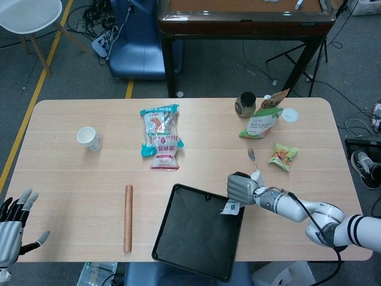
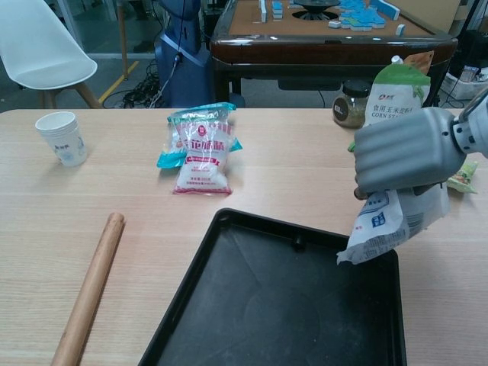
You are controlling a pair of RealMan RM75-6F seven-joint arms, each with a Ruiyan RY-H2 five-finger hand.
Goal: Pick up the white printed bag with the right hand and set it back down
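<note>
One right hand (image 2: 408,149) of ours has its fingers (image 2: 381,171) clamped on the top of the white printed bag (image 2: 393,221), so it hangs free over the black tray (image 2: 252,297) edge, while our left hand (image 1: 15,223) rests with fingers apart at the bench (image 1: 71,179) corner.

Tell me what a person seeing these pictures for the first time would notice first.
The right hand grips a white printed bag, lifted over the right edge of the black tray at the table's near side. Next come the wooden rolling pin left of the tray and two snack packs lying overlapped at mid-table. The left hand waits open at the near left corner.
</note>
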